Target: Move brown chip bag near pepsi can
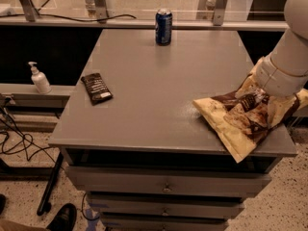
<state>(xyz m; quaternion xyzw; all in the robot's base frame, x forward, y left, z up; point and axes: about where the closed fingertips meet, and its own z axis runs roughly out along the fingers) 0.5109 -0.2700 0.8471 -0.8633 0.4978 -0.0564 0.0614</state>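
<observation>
The brown chip bag (240, 121) lies crinkled at the table's front right corner, pale yellow and dark brown, with one tip hanging over the front edge. My gripper (263, 91) is at the end of the white arm (286, 64), which comes in from the upper right; it is down on the bag's upper right part, and the wrist covers it. The pepsi can (163, 27) stands upright at the back middle of the table, far from the bag.
A small flat dark-brown packet (96, 88) lies on the left side of the grey table (144, 81). A white pump bottle (39, 79) stands on a lower shelf at the left. Drawers are below the tabletop. Cables and a shoe (62, 219) are on the floor at the left.
</observation>
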